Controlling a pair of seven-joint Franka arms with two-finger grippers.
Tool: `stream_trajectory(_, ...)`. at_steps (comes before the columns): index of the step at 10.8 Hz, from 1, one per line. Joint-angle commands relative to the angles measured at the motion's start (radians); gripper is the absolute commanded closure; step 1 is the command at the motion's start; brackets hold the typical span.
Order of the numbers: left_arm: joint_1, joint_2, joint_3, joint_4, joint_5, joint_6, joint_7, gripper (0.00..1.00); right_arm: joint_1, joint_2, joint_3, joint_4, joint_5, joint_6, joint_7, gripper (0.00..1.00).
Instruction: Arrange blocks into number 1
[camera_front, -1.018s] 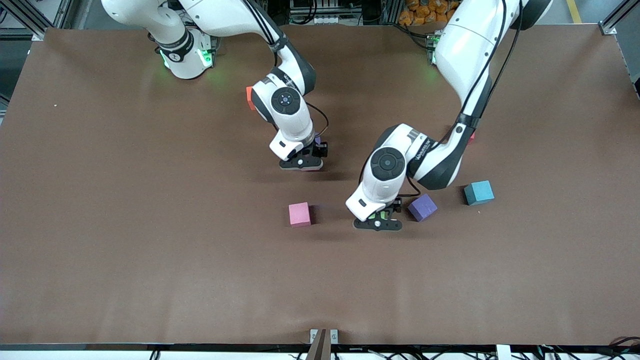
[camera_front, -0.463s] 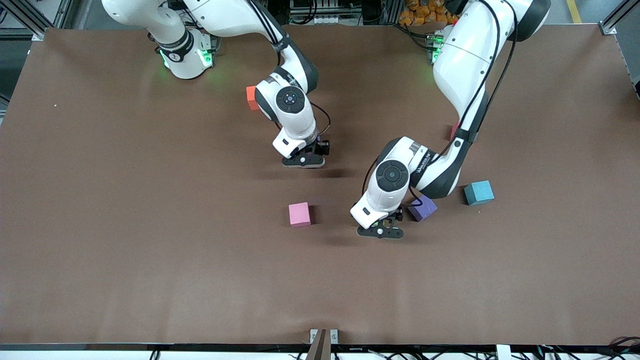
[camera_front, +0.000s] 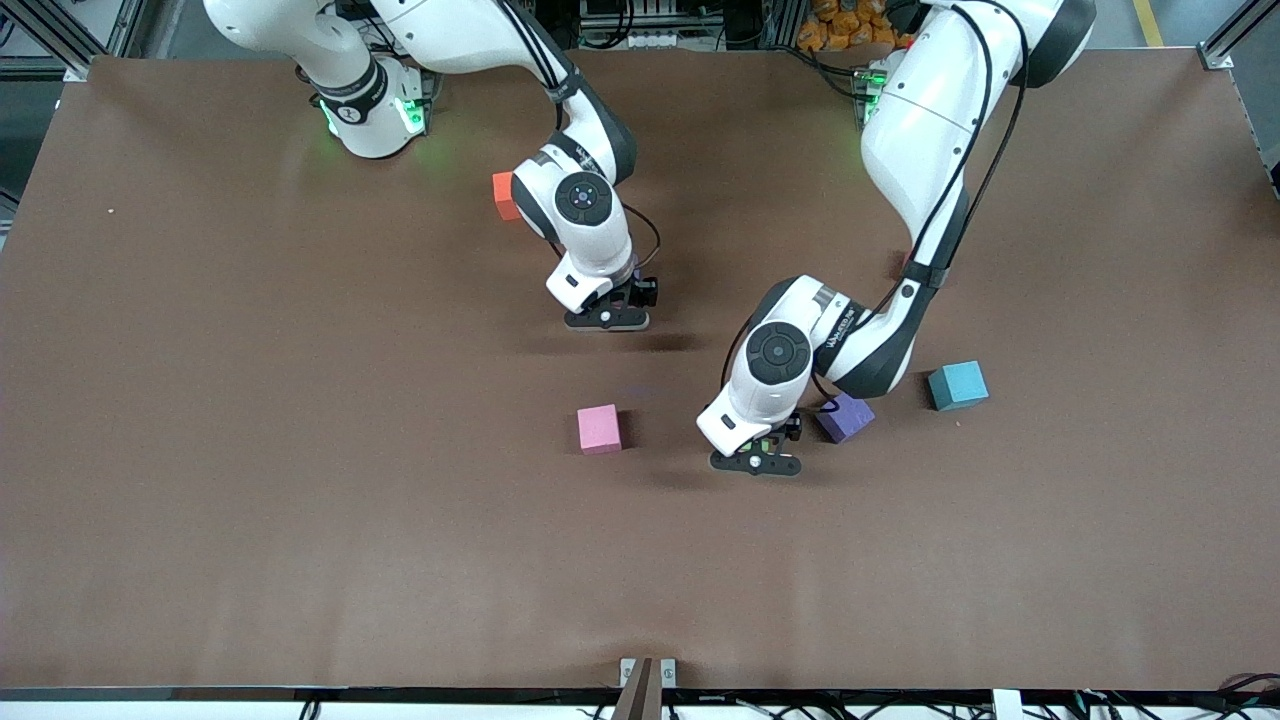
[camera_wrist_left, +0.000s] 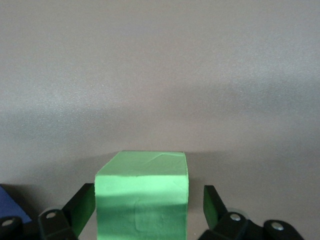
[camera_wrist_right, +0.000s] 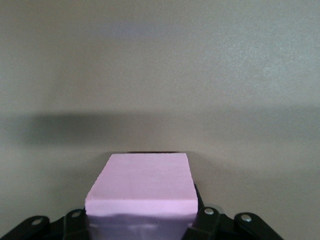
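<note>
My left gripper (camera_front: 755, 458) is low over the table's middle, open, its fingers (camera_wrist_left: 82, 205) either side of the green block (camera_wrist_left: 142, 172) with a gap on one side. The left gripper (camera_wrist_left: 145, 202) does not squeeze the block, which seems to rest on the table. My right gripper (camera_front: 606, 320) hovers just above the table, shut on a pink block (camera_wrist_right: 141, 181); the right gripper (camera_wrist_right: 141, 222) frames it. The second pink block (camera_front: 599, 429) lies on the table between both grippers, nearer the front camera than the right gripper. One purple block (camera_front: 846, 416) lies beside the left gripper. The other purple block is hidden.
A light-blue cube (camera_front: 958, 385) lies toward the left arm's end, past the purple block. An orange cube (camera_front: 502, 195) peeks out by the right arm's wrist. A red cube (camera_front: 907, 264) is mostly covered by the left arm's forearm.
The left gripper has come down toward the table and its forearm has swung. The right gripper has barely moved. The blocks on the table stayed put.
</note>
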Motion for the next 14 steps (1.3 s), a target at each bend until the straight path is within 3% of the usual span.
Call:
stream_trajectory(1,-0.001,0.011,-0.001,0.017,0.014,0.002,-0.004,1.00,0.014,-0.006,-0.014,-0.007,0.012,-0.002,0.018,0.00)
stream_trajectory(5,-0.001,-0.009,-0.001,0.014,0.017,0.001,-0.002,1.00,-0.047,-0.100,-0.023,-0.007,0.012,-0.040,0.018,0.00)
stream_trajectory(8,0.003,-0.068,-0.013,-0.032,0.013,-0.048,-0.050,1.00,-0.171,-0.166,-0.024,-0.009,0.004,-0.122,-0.024,0.00)
stream_trajectory(11,-0.007,-0.185,-0.112,-0.129,0.014,-0.126,-0.160,1.00,-0.306,-0.280,-0.023,-0.148,0.003,-0.167,-0.226,0.00)
stream_trajectory(14,-0.057,-0.208,-0.236,-0.123,0.014,-0.234,-0.359,1.00,-0.412,-0.316,-0.023,-0.170,0.001,-0.189,-0.373,0.00)
